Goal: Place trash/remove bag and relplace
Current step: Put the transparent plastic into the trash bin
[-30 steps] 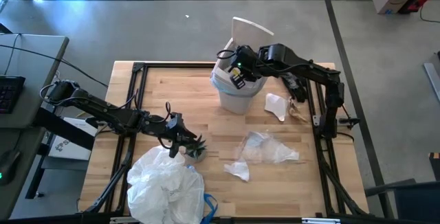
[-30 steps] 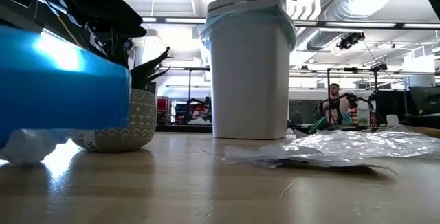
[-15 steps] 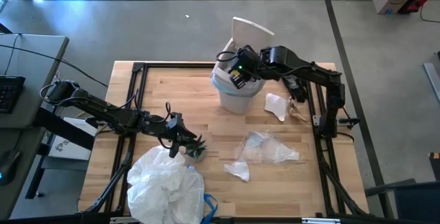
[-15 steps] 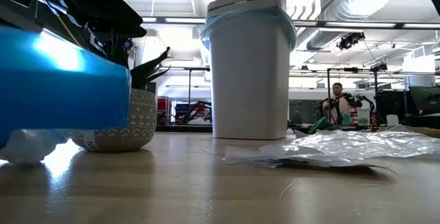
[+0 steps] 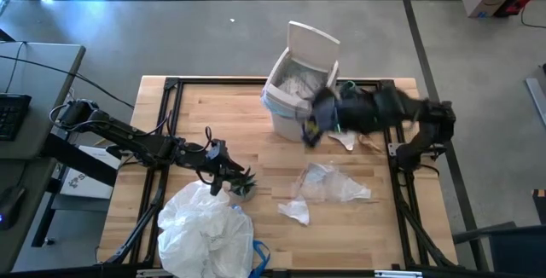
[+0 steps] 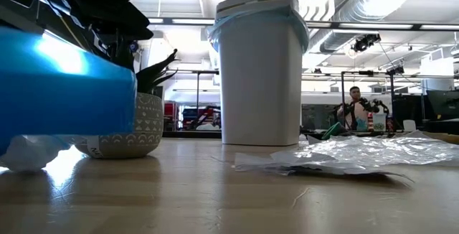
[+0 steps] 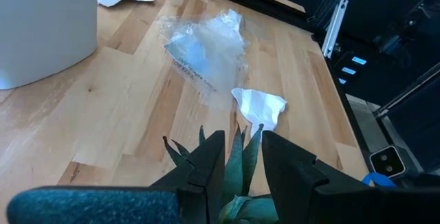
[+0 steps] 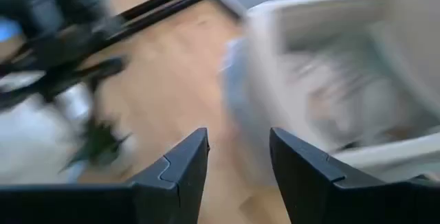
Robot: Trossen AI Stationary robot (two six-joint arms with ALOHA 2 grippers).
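The white bin [image 5: 294, 99] stands at the table's far middle with its lid up. A light-blue bag [image 6: 226, 26] lines it, folded over its rim, and crumpled trash [image 5: 299, 82] lies inside. My right gripper [image 5: 311, 130] [image 8: 237, 138] hangs open and blurred just near-side of the bin, holding nothing. On the table lie more trash: a white scrap [image 5: 343, 131], brown paper [image 5: 369, 140], a clear wrapper [image 5: 328, 182] and another white scrap [image 5: 296, 212]. My left gripper [image 5: 229, 176] [image 7: 242, 138] is part open just above the small green potted plant [image 5: 244, 185]. My left gripper has the plant's spiky green leaves [image 7: 240, 159] in view beyond its two fingers. It comes slanting down from the table's left side. The plant's patterned pot [image 6: 129, 130] stands upright on the table.
A big crumpled white bag [image 5: 205, 227] lies at the near left, close to the plant. Black frame rails [image 5: 166, 133] run along the table's edges. A person shows far off in the room [image 6: 355, 105]. Bare wood lies between the plant and the bin.
My right gripper has swung quickly from above the bin's mouth toward the table's near side. It is now clear of the bin, whose inside shows. The left gripper and the plant have kept still.
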